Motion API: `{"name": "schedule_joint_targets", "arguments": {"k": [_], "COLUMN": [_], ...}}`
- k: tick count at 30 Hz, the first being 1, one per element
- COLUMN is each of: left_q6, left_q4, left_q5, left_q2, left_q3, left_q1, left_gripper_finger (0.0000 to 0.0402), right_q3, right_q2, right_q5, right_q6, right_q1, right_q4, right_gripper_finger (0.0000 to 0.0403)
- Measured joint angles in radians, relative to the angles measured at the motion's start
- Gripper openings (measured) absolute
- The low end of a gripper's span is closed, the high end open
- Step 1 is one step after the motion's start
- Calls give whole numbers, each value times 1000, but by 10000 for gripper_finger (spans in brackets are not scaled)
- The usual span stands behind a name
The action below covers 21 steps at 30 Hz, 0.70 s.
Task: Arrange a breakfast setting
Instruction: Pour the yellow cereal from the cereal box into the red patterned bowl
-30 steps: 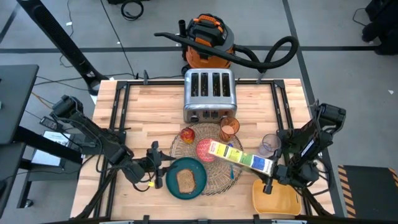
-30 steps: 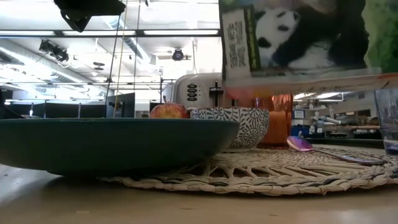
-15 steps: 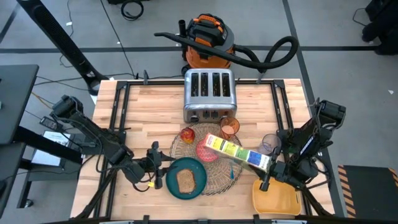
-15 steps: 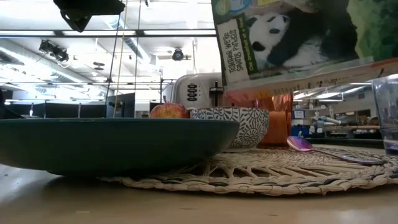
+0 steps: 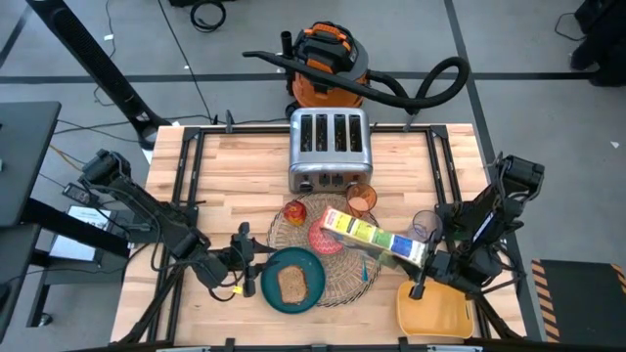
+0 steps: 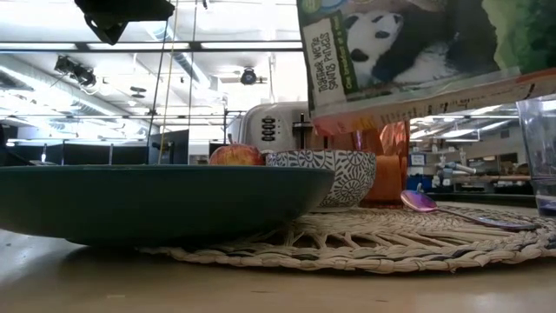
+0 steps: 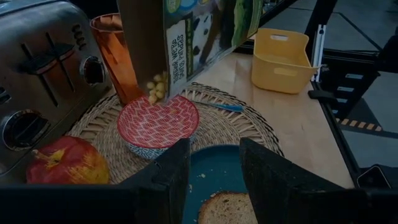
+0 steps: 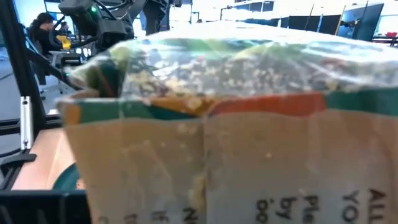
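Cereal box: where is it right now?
In the high view the cereal box is held tilted by the right pincer, its open end over the pink-red bowl on the placemat, pouring cereal.

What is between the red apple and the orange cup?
Nothing on the mat: in the left wrist view bare woven placemat separates apple and cup, with the toaster just behind.

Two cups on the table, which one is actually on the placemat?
The orange cup, at the woven placemat's edge by the toaster. The clear cup stands off it on bare wood.
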Motion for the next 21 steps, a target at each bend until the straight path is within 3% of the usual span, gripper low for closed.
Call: {"name": "schedule_joint_targets", "arguments": {"k": [6, 21], "left_q6": [0, -2], "left_q4": [0, 0], "left_q5": [0, 0], "left_q2": [0, 0], "left_q3": [0, 0], "left_q1": [0, 0], "left_gripper_finger": [146, 146], "right_q3": [0, 0], "right_q2": [-21, -31], "right_q5": [-1, 0], "right_q6": [-51, -40], "right_q1": [26, 41], "right_q4": [68, 13], "right_gripper_finger": [176, 176]}}
